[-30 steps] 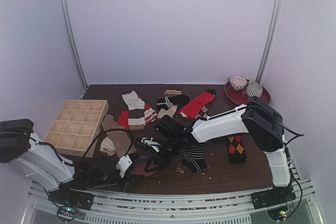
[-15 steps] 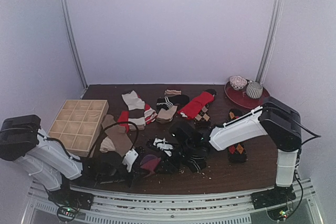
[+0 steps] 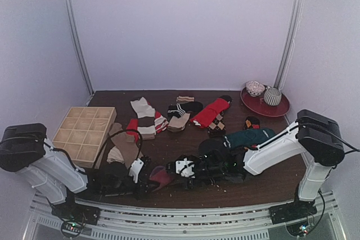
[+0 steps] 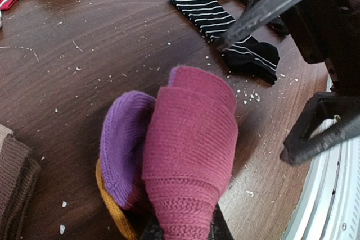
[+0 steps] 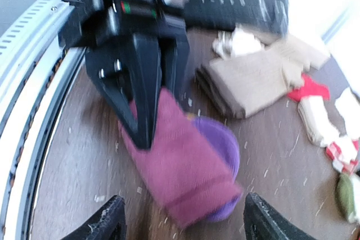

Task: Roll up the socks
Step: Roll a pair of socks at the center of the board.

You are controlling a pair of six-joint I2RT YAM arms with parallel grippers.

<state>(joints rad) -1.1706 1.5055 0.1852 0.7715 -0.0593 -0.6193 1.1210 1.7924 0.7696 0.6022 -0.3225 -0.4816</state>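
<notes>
Magenta sock [image 4: 191, 139] | left fingers [image 4: 151, 230] pinching it (mostly cut off)

The left wrist view's bottom edge cuts off the left gripper [image 4: 184, 230], its fingertips mostly buried under the magenta sock [image 4: 188, 139], whose orange edge [image 4: 109, 203] barely peeks out; the right wrist view is smeared by blur.

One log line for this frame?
task: roll socks | left pincer: shut on magenta sock, folded over | right pincer: open, facing that sock | status: roll not finished
</notes>
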